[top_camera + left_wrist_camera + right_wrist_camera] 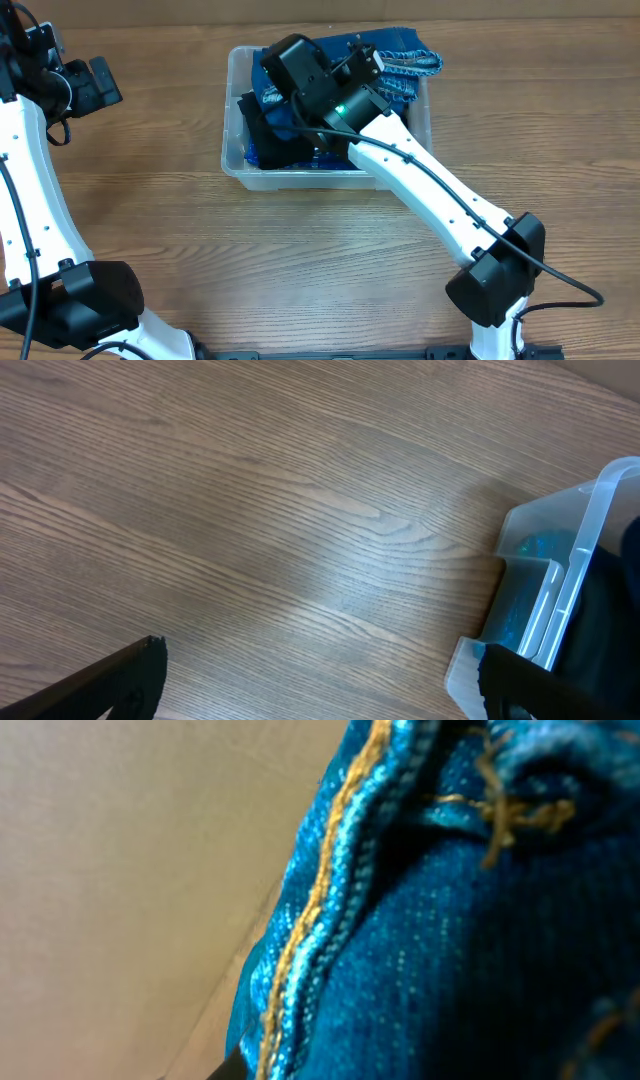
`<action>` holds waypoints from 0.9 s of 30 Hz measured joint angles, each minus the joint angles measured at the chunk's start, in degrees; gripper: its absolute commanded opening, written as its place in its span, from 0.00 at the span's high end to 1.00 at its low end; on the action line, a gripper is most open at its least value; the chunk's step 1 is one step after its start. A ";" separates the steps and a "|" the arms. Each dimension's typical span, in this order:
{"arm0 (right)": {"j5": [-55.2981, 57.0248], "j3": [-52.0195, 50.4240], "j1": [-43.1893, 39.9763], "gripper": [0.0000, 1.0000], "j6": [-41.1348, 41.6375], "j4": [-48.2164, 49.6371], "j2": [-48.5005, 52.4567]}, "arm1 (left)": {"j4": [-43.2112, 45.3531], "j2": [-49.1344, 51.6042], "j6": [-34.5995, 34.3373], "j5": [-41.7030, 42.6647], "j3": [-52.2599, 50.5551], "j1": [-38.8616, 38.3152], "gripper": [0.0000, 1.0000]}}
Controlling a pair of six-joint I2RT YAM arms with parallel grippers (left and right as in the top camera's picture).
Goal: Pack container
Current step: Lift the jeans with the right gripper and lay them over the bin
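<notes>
hanging over the far rim of the container [232, 165], part of the blue jeans [405, 70] is not tucked in yet. the container is seen at the top middle of the table [300, 270], with most of the jeans inside it. the right gripper [362, 62] is pressed into the cloth, so it cannot be told if it is apart or together. the left gripper [100, 86] is seen off to the side, its fingers [130, 682] wide apart, nothing held. if cloth is snagged when the arm is lifted, the jeans could be pulled out, or the bin dragged or tipped.
</notes>
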 measured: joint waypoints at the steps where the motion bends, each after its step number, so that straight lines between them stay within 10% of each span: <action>1: -0.59 0.00 0.00 0.57 0.00 -0.15 0.22 | 0.00 0.00 0.00 0.00 0.00 0.00 0.00; 4: -2.89 0.11 0.04 0.36 -0.33 -0.31 0.42 | 0.00 0.00 0.02 0.00 0.00 0.00 0.00; 19: -8.92 1.44 7.19 0.13 -15.91 -16.55 -4.42 | -0.02 0.00 0.00 0.00 0.00 0.00 0.00; 22: -8.92 1.79 9.38 0.30 -25.92 -19.45 -5.75 | 0.00 0.00 0.00 0.00 0.00 0.00 0.00; 25: -8.22 1.81 8.87 0.83 -38.93 -20.00 -5.75 | 0.00 0.00 0.00 0.00 0.00 0.00 0.00; 27: -7.65 1.42 7.39 0.96 -45.81 -19.52 -5.75 | 0.00 0.00 0.00 0.00 0.00 0.00 0.00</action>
